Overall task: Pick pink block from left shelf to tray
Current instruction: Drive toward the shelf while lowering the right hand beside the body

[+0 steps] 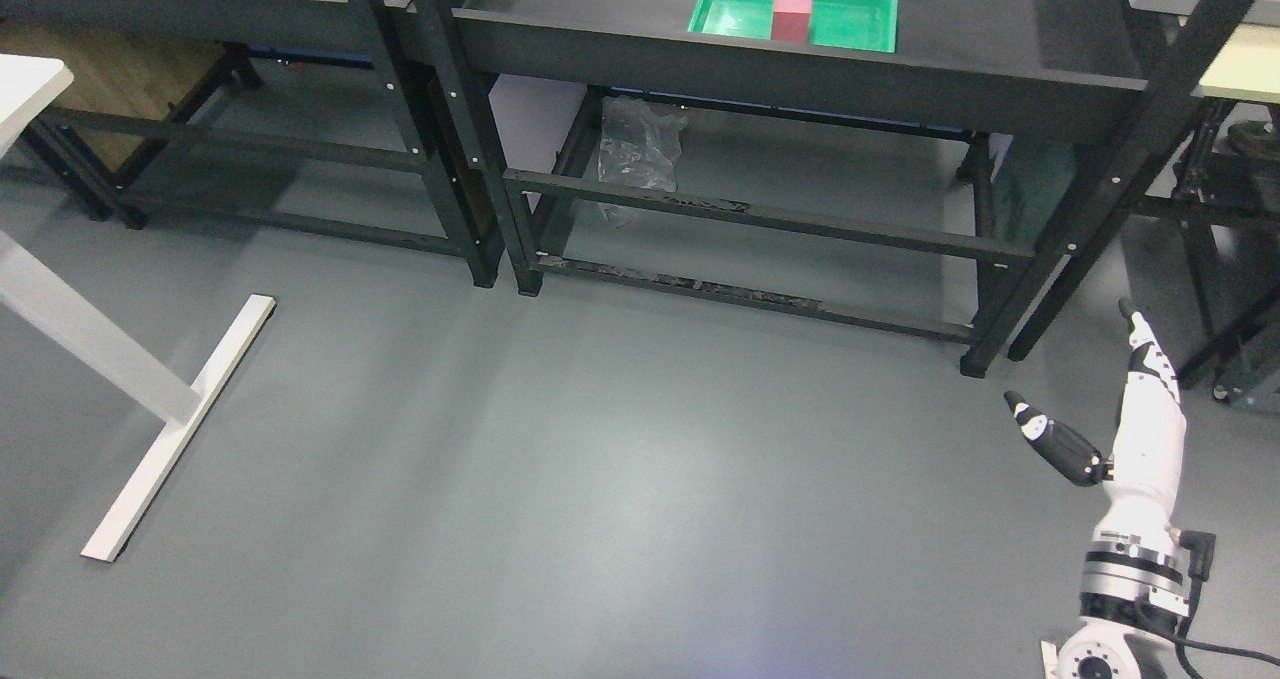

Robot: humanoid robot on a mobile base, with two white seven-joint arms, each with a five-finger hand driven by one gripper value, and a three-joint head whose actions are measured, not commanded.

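Note:
A pink block (791, 15) stands upright inside a green tray (860, 21) on the dark shelf at the top middle of the head view. My right hand (1095, 399) hangs low at the lower right, far below the shelf, with its fingers stretched out and the thumb spread, holding nothing. Its white forearm and wrist ring rise from the bottom right corner. No left arm shows in the picture.
Two dark metal shelf racks (800, 69) stand side by side along the top, with cross bars near the floor. A crumpled clear plastic bag (638, 149) lies under the right rack. A white table leg and foot (170, 429) stand at the left. Grey floor fills the middle.

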